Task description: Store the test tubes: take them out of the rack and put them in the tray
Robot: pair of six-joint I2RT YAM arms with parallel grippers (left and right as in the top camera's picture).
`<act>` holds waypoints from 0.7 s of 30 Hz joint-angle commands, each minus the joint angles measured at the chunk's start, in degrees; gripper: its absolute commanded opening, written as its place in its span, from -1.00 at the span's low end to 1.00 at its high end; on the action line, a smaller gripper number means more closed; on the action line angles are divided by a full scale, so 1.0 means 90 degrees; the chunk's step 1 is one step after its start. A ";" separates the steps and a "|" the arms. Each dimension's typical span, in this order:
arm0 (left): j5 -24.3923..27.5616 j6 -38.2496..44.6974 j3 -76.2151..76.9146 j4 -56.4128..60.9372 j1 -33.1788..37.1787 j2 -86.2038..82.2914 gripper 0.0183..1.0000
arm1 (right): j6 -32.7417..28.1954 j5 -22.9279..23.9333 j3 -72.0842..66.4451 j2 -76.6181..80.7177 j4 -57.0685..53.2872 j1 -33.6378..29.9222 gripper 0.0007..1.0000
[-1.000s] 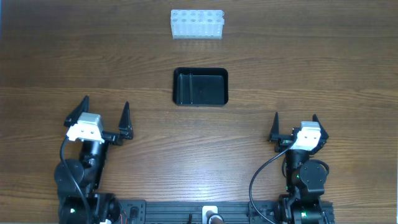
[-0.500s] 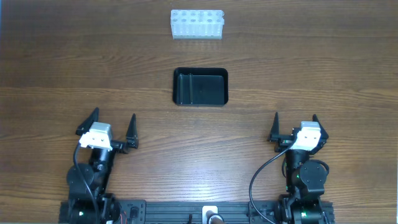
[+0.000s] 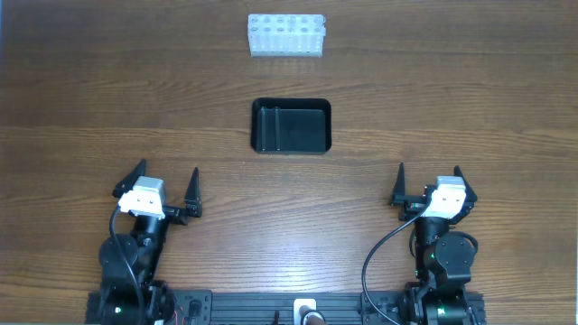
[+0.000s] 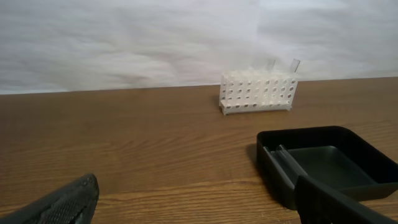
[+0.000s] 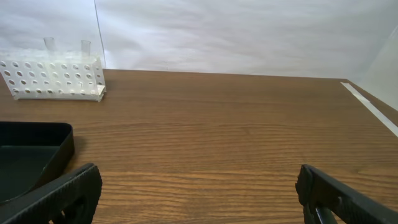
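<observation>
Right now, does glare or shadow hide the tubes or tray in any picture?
Top view: even light, but the white rack looks washed out. Left wrist view: two tubes show faintly against the pale wall. Right wrist view: the tray is dark inside.

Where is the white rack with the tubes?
In the top view the white rack sits far up the middle, beyond the black tray and not touching it.

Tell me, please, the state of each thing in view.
Rack: upright, most holes empty.
Test tubes: two, standing in the rack.
Tray: flat on the table, apart from the rack.
Left gripper: fingers open, empty.
Right gripper: fingers open, empty.
</observation>
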 commanded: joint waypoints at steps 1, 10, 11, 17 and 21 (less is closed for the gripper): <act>0.0083 0.0095 -0.0034 -0.0007 0.0034 -0.0068 1.00 | -0.0029 -0.0027 -0.0036 -0.0022 -0.0024 -0.0027 0.98; 0.0083 0.0095 -0.0034 -0.0010 0.0034 -0.0068 1.00 | -0.0029 -0.0027 -0.0036 -0.0022 -0.0024 -0.0027 0.99; 0.0083 0.0095 -0.0034 -0.0007 0.0034 -0.0068 1.00 | -0.0029 -0.0027 -0.0036 -0.0022 -0.0024 -0.0027 0.99; 0.0083 0.0095 -0.0034 -0.0007 0.0034 -0.0068 1.00 | -0.0029 -0.0027 -0.0036 -0.0022 -0.0024 -0.0024 0.99; 0.0083 0.0095 -0.0034 -0.0007 0.0034 -0.0068 1.00 | -0.0024 -0.0131 -0.0036 -0.0022 0.0080 -0.0024 0.98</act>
